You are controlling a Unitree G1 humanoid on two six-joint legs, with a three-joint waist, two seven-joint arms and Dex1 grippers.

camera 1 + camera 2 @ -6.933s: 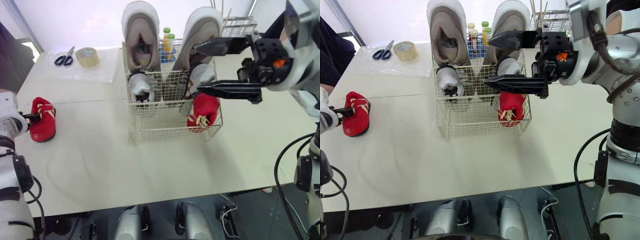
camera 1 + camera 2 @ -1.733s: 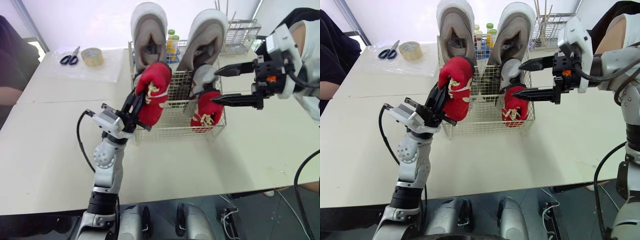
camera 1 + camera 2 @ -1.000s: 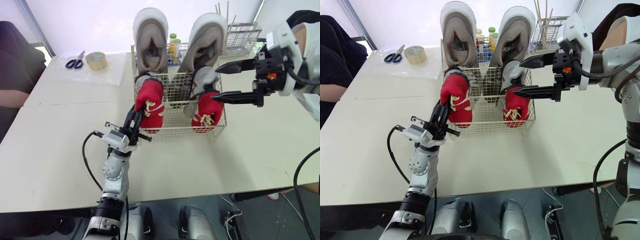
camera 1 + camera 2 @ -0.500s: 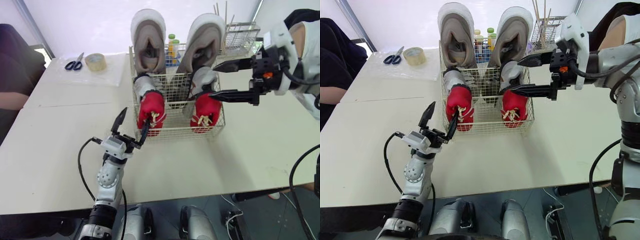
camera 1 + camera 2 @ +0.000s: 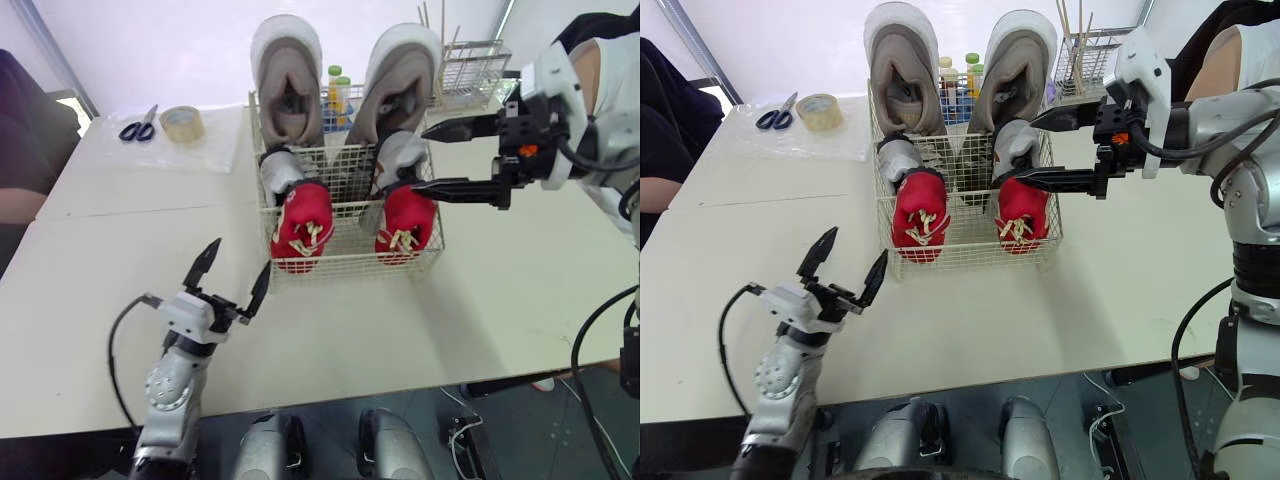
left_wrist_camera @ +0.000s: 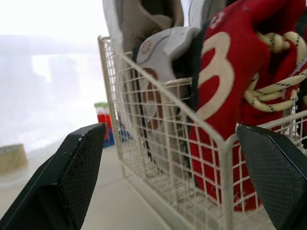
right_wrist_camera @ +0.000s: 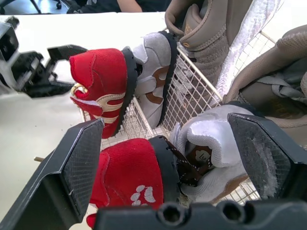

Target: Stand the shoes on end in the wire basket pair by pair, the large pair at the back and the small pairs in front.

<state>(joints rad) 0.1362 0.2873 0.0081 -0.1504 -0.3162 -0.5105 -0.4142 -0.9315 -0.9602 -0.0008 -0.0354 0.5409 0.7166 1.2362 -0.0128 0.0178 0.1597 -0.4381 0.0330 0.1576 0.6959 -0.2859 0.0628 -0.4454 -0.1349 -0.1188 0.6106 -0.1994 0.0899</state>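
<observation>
The wire basket [image 5: 345, 266] stands mid-table. Two large grey shoes [image 5: 288, 80] [image 5: 405, 75] stand on end at its back. In front of them are two small white shoes [image 5: 280, 172] [image 5: 398, 155], and at the very front two small red shoes [image 5: 302, 225] [image 5: 408, 222], toes up. My left gripper [image 5: 240, 258] is open and holds nothing, just off the basket's front left corner. My right gripper [image 5: 413, 158] is open at the basket's right side, one finger above and one beside the right white shoe [image 7: 206, 143].
Scissors [image 5: 138, 127] and a tape roll [image 5: 180, 122] lie on a plastic sheet at the back left. Bottles [image 5: 338, 85] and a second wire rack [image 5: 470, 65] stand behind the basket. A person's arm [image 5: 15, 195] shows at the left edge.
My left gripper let go of the red shoe, which now stands at the basket's front left, and drew back toward the table's front. The right gripper moved a little down and sideways.
</observation>
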